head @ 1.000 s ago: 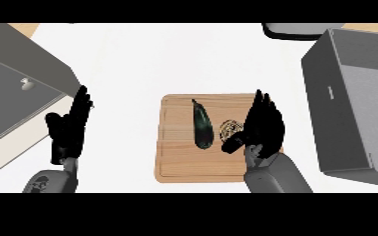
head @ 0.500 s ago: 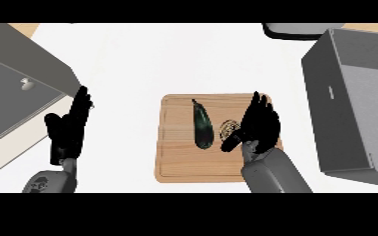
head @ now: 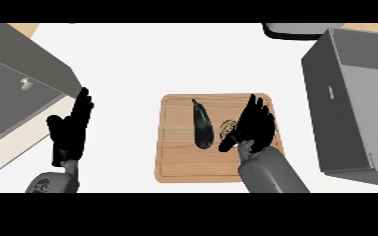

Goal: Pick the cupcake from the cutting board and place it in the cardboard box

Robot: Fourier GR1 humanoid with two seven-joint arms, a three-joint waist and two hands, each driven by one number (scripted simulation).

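- At the far left edge I see a grey cabinet-like unit (head: 29, 87) beside the white surface (head: 148, 60); it has no part in this job.
- My left hand (head: 70, 130) shows at the near left, fingers straight and up, released and resting, well apart from the board.
- The cutting board (head: 181, 167) lies near the middle of the surface. On its left half rests a dark eggplant (head: 201, 127), lying lengthwise from far to near.
- Just right of the eggplant I can make out the cupcake (head: 229, 126), mostly hidden by my right hand. It sits on the board, not yet lifted as far as I can judge.
- My right hand (head: 255, 122) is over the right half of the board, fingers fairly straight and pointing far, thumb angled toward the cupcake. I read it as released, closing in for the grasp and not yet holding anything.
- The cardboard box (head: 347, 100), looking grey here, stands at the right, just beside the board.
- Risks as I judge them: the thumb may nudge the cupcake left into the eggplant; with the cupcake so hidden I could close off-centre and tip it; and the box wall nearest the board could catch my hand during the carry if I lift too low.
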